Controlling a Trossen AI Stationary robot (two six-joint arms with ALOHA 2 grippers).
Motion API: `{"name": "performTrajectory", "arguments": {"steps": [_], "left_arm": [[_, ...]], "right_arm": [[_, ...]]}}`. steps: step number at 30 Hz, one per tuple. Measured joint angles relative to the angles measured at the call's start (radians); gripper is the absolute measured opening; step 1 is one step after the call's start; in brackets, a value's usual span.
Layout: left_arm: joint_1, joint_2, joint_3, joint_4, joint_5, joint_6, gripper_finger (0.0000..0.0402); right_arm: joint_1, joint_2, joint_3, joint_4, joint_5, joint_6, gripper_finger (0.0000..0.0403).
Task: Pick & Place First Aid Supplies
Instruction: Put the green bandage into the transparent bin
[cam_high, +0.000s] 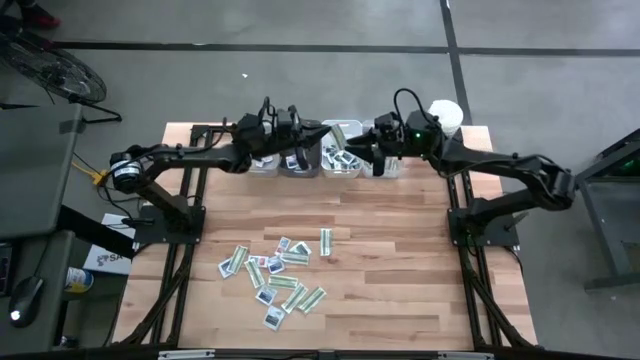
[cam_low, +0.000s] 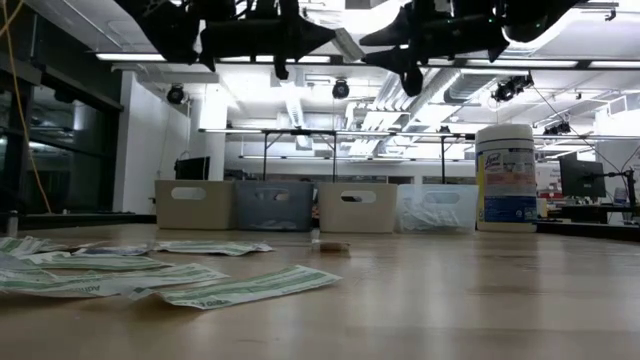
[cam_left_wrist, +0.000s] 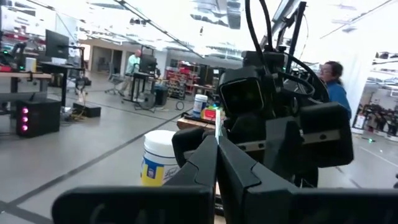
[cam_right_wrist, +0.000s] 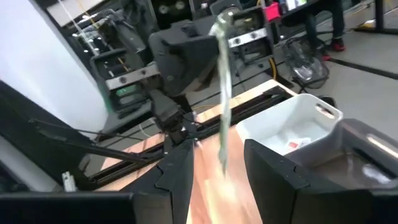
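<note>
Right wrist view shows a thin green-white strip packet (cam_right_wrist: 222, 93) hanging edge-on between the right gripper (cam_right_wrist: 217, 163)'s spread fingers; whether they touch it I cannot tell. Left gripper (cam_left_wrist: 216, 155) is clenched, holding that packet. High view: remaining packets (cam_high: 280, 272) are scattered on the table (cam_high: 400, 260), well apart from the bins (cam_high: 320, 160).

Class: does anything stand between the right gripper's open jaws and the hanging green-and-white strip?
Nothing visible does. The strip, pinched by the left gripper, hangs in the gap between the open jaws of the right gripper.
</note>
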Motion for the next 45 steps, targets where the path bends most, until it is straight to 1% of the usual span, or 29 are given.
{"name": "performTrajectory", "arguments": {"steps": [3, 6, 11, 14, 17, 25, 31, 33, 35, 39, 42, 45], "left_arm": [[0.008, 0.0, 0.0, -0.001, 0.028, 0.0, 0.0], [0.008, 0.0, 0.0, -0.001, 0.038, 0.0, 0.0], [0.007, 0.0, 0.0, 0.0, 0.05, 0.0, 0.0], [0.007, 0.0, 0.0, 0.0, 0.057, 0.0, 0.0], [0.007, 0.0, 0.0, 0.0, 0.065, 0.0, 0.0], [0.007, 0.0, 0.0, 0.0, 0.064, 0.0, 0.0], [0.007, 0.0, 0.0, -0.002, 0.064, -0.004, 0.0005], [0.007, 0.0, 0.0, -0.001, 0.064, 0.012, 0.0016], [0.005, 0.0, 0.0, -0.001, 0.069, 0.023, 0.0036], [0.005, 0.0, 0.0, -0.002, 0.073, 0.026, 0.01], [0.01, 0.0, 0.0, -0.01, 0.069, 0.041, 0.0153], [0.034, -0.01, 0.0, -0.014, 0.096, 0.053, 0.019]], "right_arm": [[0.017, 0.024, 0.0, 0.05, 0.003, 0.031, 0.0136], [0.032, 0.051, 0.0, 0.089, 0.032, 0.047, 0.0136], [0.041, 0.078, 0.0, 0.104, 0.059, 0.056, 0.0129], [0.041, 0.078, 0.0, 0.103, 0.071, 0.055, 0.0114], [0.041, 0.078, 0.0, 0.107, 0.075, 0.055, 0.009], [0.04, 0.078, 0.0, 0.107, 0.073, 0.055, 0.0008], [0.04, 0.078, 0.0, 0.107, 0.072, 0.06, 0.0002], [0.04, 0.078, 0.0, 0.107, 0.071, 0.058, 0.0001], [0.039, 0.078, 0.0, 0.106, 0.065, 0.066, 0.0001], [0.011, 0.078, 0.0, 0.092, 0.045, 0.105, 0.0001], [-0.026, 0.055, 0.0, 0.019, 0.053, 0.105, 0.0001], [-0.075, 0.004, 0.0, -0.095, 0.081, 0.101, 0.0001]]}}
